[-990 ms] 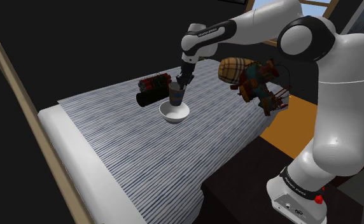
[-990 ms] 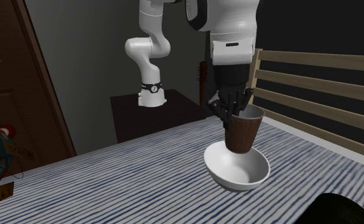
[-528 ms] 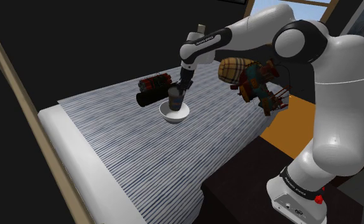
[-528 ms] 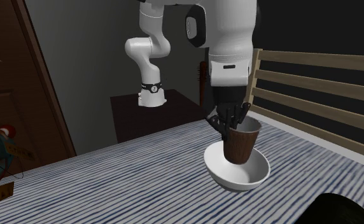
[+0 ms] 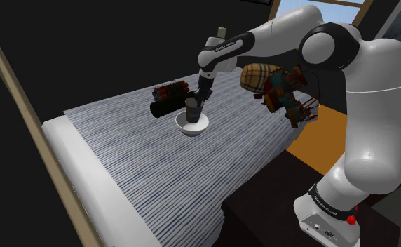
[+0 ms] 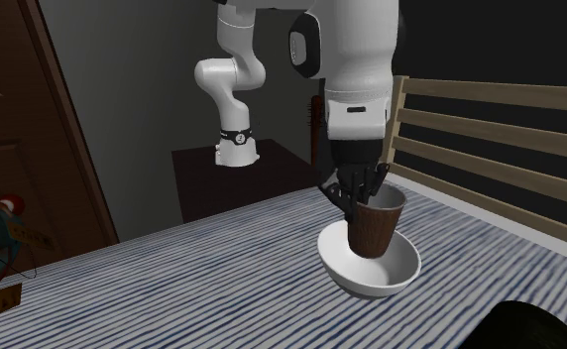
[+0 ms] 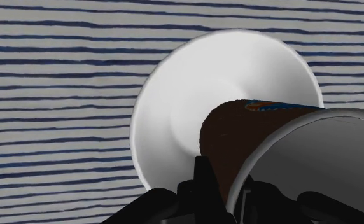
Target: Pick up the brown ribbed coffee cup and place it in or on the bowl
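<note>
Shoulder view: reaches with the arm (image 5: pixel 283 31) up and leftward off the stand (image 5: pixel 262 210), wrist bent down over the striped bed (image 5: pixel 122 154). Second exterior view: pinches the rim of the cup (image 6: pixel 376 230) with the gripper (image 6: pixel 359 203); holds it near upright, mouth up, base down inside the bowl (image 6: pixel 381 278); wrist view: clamps one finger (image 7: pixel 203 181) outside that rim, one within.
</note>
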